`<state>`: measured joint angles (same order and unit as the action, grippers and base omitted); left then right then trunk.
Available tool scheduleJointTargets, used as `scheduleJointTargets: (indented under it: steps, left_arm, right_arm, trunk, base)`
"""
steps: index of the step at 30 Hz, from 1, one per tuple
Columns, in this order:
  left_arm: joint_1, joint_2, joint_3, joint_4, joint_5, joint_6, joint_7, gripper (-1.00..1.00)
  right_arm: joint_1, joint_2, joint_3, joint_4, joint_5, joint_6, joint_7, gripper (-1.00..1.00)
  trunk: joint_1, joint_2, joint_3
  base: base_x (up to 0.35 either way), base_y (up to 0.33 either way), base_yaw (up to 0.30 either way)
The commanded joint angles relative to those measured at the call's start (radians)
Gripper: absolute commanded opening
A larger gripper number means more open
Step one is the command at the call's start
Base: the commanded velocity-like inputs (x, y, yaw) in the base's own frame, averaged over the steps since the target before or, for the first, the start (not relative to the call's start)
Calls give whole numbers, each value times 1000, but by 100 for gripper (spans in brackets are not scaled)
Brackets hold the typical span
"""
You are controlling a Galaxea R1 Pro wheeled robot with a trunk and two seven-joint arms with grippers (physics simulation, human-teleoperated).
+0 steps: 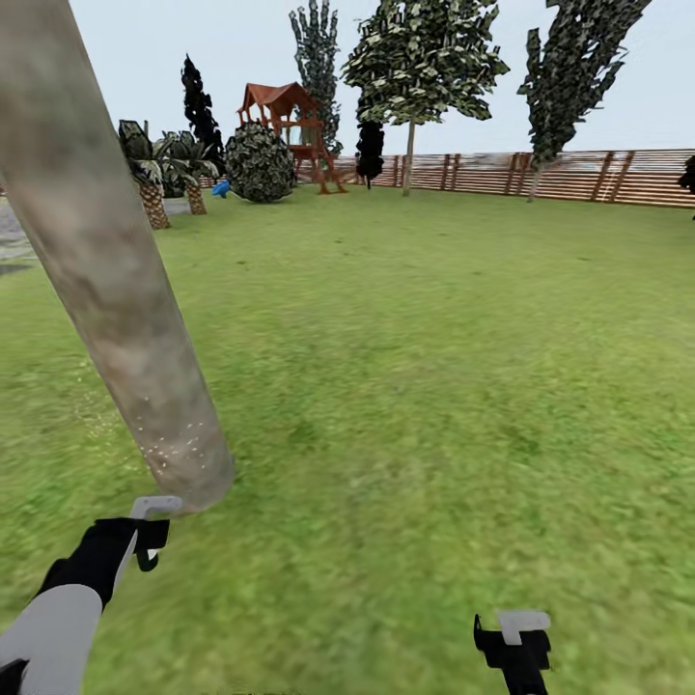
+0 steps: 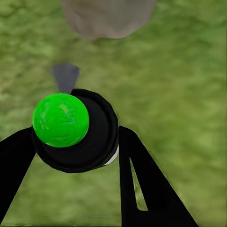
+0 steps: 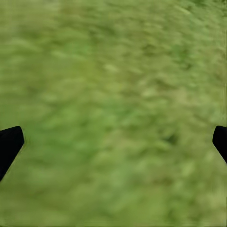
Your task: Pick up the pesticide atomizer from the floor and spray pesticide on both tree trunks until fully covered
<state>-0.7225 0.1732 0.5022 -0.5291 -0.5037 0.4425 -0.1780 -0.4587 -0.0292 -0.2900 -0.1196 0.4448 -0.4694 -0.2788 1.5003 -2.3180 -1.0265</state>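
Head view: the tree trunk (image 1: 106, 280) rises from the grass (image 1: 434, 386), white specks (image 1: 174, 449) near its base; the left gripper (image 1: 145, 541) holds the atomizer beside it. Left wrist view: fingers (image 2: 142, 184) clamp the green-capped atomizer (image 2: 71, 130). Right wrist view: the right gripper (image 3: 113, 142) is spread wide over grass.

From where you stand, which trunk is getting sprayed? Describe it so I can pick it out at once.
Start at the brown slat fence across the far lawn, then come back to the near left. There a thick, mottled beige-grey tree trunk rises just ahead of the left gripper, which holds the atomizer. Unlike the thin, distant trees by the fence, it is bare and flecked with white specks near its base.
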Motion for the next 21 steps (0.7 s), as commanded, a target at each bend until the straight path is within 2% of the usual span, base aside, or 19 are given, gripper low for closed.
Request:
scheduleJointTargets:
  steps: [1,4,6,9,11,14,16,19,21]
  left_arm:
    - [-1,4,-1,0,1,4,-1,-100]
    - [-10,4,-2,0,1,8,-6,-100]
    - [-29,-13,-4,0,2,11,-9,-100]
    - [-95,-68,-11,-1,-4,44,-3,-100]
    - [-142,-77,-15,-2,-7,85,-2,-100]
    - [-178,-68,-16,-3,-10,108,-1,-100]
    - [-200,-37,-16,-36,-10,148,-5,-100]
    - [-201,12,-18,-74,-6,199,-13,-100]
    - [-204,3,-46,-75,-5,202,-15,-100]
  right_arm:
    - [0,0,0,0,0,0,0,100]
    - [0,0,0,0,0,0,0,100]
    - [0,0,0,0,0,0,0,100]
    - [0,0,0,0,0,0,0,100]
    - [0,-1,0,0,0,0,0,100]
    - [0,-2,0,0,0,0,0,100]
    - [0,-2,0,0,0,0,0,100]
    - [0,-2,0,0,0,0,0,100]
    - [0,-2,0,0,0,0,0,100]
  trunk:
    - [0,0,0]
    - [0,0,0]
    - [0,0,0]
    - [0,0,0]
    - [0,0,0]
    - [0,0,0]
    - [0,0,0]
    - [0,0,0]
    - [0,0,0]
  base:
    - [1,-1,276]
    - [0,0,276]
    - [0,0,235]
    - [0,0,53]
    - [0,0,6]
    - [0,0,1]
    - [0,0,0]
    - [0,0,0]
    - [0,0,0]
